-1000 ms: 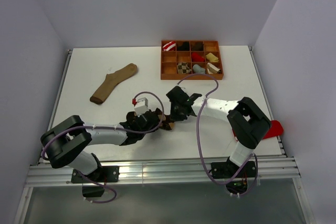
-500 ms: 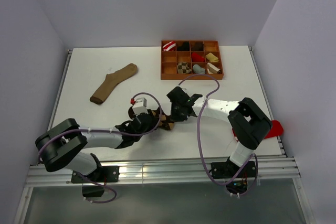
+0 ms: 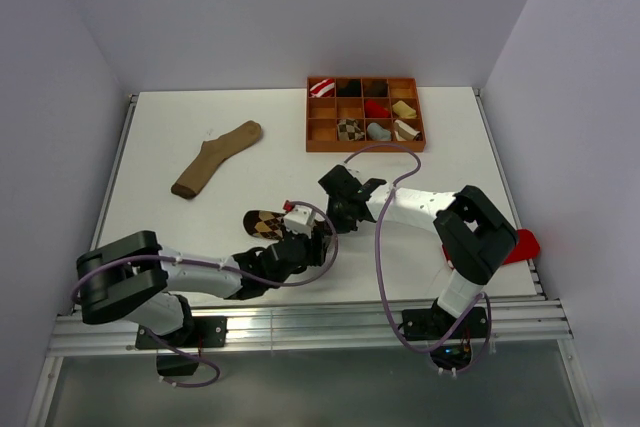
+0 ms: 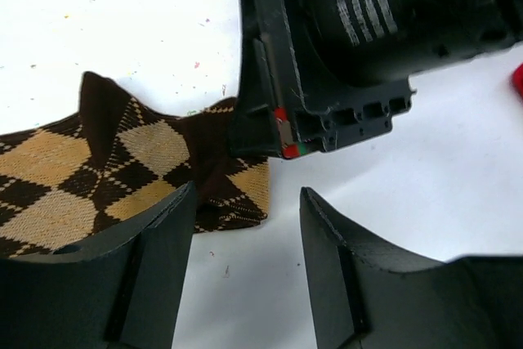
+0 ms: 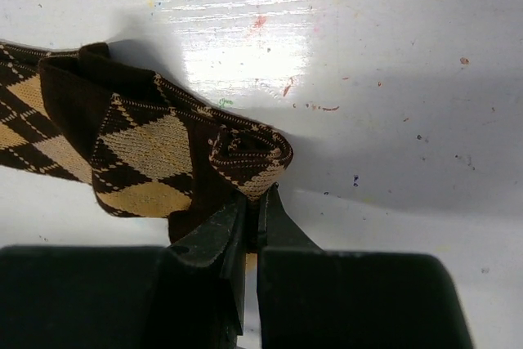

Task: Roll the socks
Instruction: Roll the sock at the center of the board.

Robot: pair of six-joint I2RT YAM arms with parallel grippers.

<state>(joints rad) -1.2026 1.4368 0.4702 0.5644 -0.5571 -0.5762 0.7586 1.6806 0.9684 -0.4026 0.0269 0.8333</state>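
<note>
Top view: dark argyle sock (image 3: 263,223) lies flat on table (image 3: 180,117), front centre. One end shows left of both wrists, other end hidden under them. Tan sock (image 3: 215,159) well apart, back left. Tray (image 3: 365,147) at back.

Right wrist view only: sock end curled into small roll. Right gripper (image 5: 253,206) clenched, pinching fabric at roll's edge.

Left wrist view only: left gripper (image 4: 245,202) released, jaws apart, nothing between. Sock just beside its left finger, running under right gripper's tip.

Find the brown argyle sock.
Top view: the brown diamond-patterned argyle sock lies at the white table's near middle, left claw beside it, right claw pinching its rolled end.
</note>
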